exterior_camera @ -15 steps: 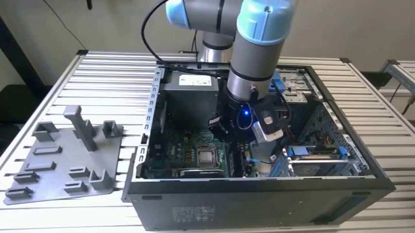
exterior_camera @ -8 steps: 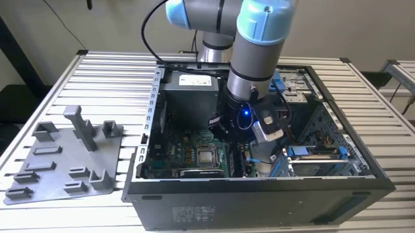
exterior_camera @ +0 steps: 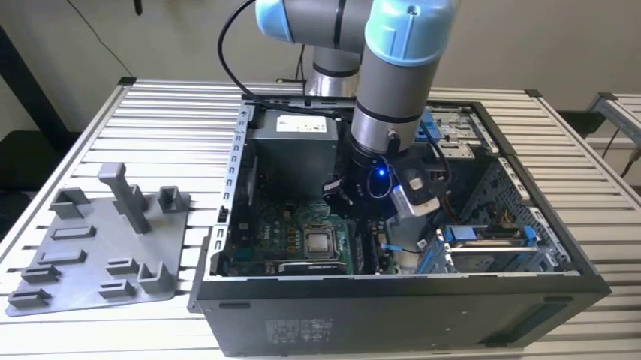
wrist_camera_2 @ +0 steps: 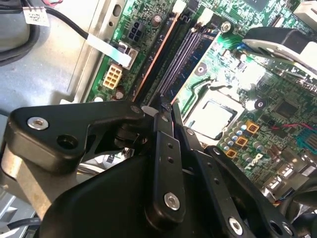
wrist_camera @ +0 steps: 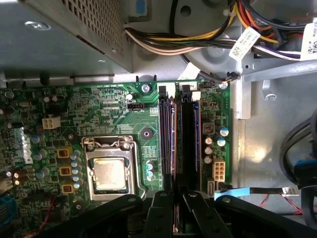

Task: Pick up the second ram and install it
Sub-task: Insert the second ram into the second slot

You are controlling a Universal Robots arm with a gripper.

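Note:
The second ram point(wrist_camera: 174, 144) stands on edge in a slot of the green motherboard point(wrist_camera: 99, 114), beside the processor socket point(wrist_camera: 110, 173). In the second wrist view its thin copper-coloured top edge point(wrist_camera_2: 157, 54) runs straight in between the fingertips. My gripper point(wrist_camera_2: 167, 110) is shut on the near end of this ram, deep inside the open computer case point(exterior_camera: 401, 315). In the exterior view the gripper point(exterior_camera: 362, 219) hangs low over the board, right of the processor point(exterior_camera: 320, 241). Another dark slot point(wrist_camera: 189, 139) lies parallel, close beside the stick.
A grey fixture tray point(exterior_camera: 100, 247) with upright posts lies on the slatted table, at the exterior view's left of the case. Bundled power cables point(wrist_camera: 198, 44) and the power supply point(exterior_camera: 290, 124) crowd the case's far end. A blue drive cage point(exterior_camera: 491, 240) sits on the exterior view's right.

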